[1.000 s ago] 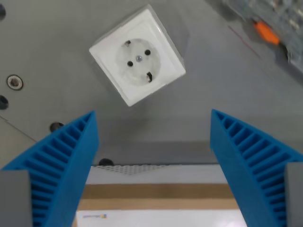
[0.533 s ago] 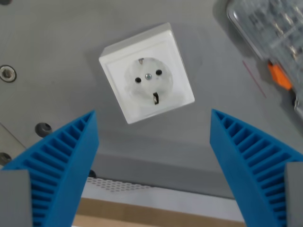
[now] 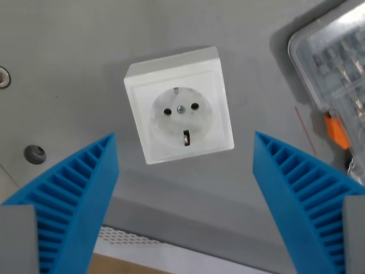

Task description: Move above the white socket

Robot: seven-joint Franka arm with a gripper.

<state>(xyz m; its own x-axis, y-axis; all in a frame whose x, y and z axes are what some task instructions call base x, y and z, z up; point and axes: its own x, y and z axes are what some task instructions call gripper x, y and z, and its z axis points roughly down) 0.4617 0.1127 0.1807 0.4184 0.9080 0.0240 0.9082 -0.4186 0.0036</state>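
- The clear plastic case [image 3: 336,63] at the wrist view's right is cut off by the picture's edge; its contents are blurred and cannot be made out, apart from an orange piece [image 3: 337,130] at its lower side.
- Both blue ribbed fingers [image 3: 68,200] run out of the bottom of the picture, so their bases and the arm behind them are hidden.
- A perforated white strip [image 3: 128,235] and a sliver of brown below it show only at the bottom edge, between the fingers; what they belong to cannot be told.
- A round bolt hole [image 3: 34,153] sits in the grey table [image 3: 74,51] at the wrist view's left; another fitting at the left edge is half cut off.
- The gripper [image 3: 185,200] points down at the table, its fingers spread wide apart with nothing between them.
- The white socket [image 3: 178,104] lies flat on the table, in the upper middle of the picture, above the gap between the fingers and touching neither; it is turned slightly askew.
- The socket's face shows two pin holes, a centre screw and an earth clip; no brand, label or writing can be read anywhere.
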